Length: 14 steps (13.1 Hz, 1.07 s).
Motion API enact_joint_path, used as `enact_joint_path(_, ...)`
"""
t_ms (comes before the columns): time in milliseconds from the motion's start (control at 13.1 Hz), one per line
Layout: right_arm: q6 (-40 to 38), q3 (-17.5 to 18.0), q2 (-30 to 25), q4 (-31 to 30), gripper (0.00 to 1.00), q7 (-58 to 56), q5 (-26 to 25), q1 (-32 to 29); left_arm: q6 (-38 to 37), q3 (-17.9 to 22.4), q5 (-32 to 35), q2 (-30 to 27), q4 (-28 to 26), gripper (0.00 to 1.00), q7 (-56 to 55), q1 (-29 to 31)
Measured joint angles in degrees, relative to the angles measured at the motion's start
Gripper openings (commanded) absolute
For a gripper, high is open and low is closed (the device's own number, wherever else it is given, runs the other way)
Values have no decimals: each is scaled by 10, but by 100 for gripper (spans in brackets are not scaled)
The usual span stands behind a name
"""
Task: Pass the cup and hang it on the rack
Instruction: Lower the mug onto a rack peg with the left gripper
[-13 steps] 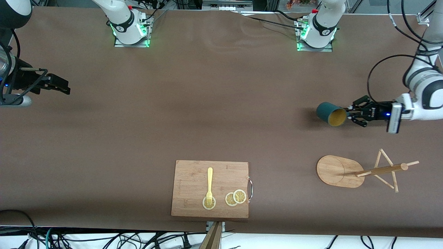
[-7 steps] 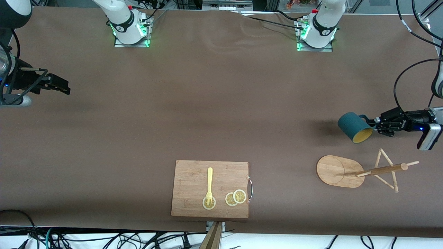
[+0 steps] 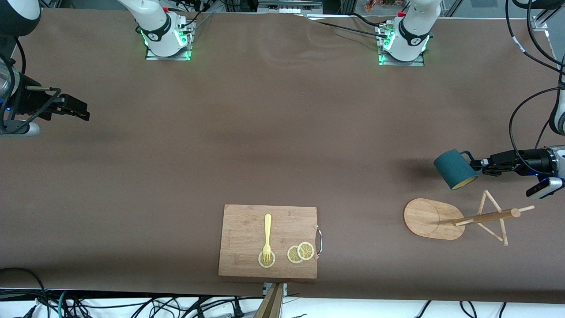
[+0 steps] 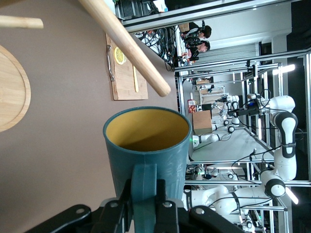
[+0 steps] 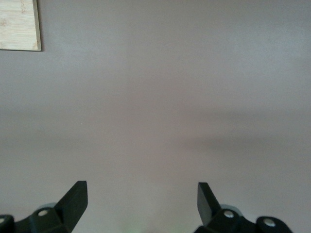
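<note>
The cup (image 3: 455,170) is held in the air at the right middle of the front view, over bare table just above the rack (image 3: 459,218) as that view shows it. It is carried on its side, tilted, so that the yellow inside faces down toward the camera edge of the table. The handle (image 3: 467,155) is turned toward the left gripper (image 3: 479,164), whose fingers are closed on it; in the left wrist view the handle (image 4: 144,187) is seen pinched between the two fingers. This grip is judged to leave the handle loop partly free for a peg.

The rack stands at the lower right of the front view, toward the left arm's end of the table. Its oval base (image 3: 426,218) is flat on the table, and its pole (image 3: 485,217) appears to lean right only because of the high camera. In the left wrist view the pole (image 4: 124,43) crosses the top of the frame just above the cup's rim (image 4: 146,131), apart from it. The cup is thus judged to be staged for hanging, not yet hung.

The right gripper (image 3: 73,109) waits at the left edge of the front view, over bare table, with its fingers spread wide and holding nothing; in the right wrist view the fingertips (image 5: 73,199) are seen well apart.

A cutting board (image 3: 268,241) with a fork (image 3: 267,236) and lemon slices (image 3: 300,252) lies at the lower centre, well apart from the rack and uninvolved.
</note>
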Motion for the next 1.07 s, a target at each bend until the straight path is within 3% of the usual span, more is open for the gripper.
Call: enact_joint_path(1067,0,0,0,0,100,0,0,-1,-31,0,-58,15,25,0,-108,24)
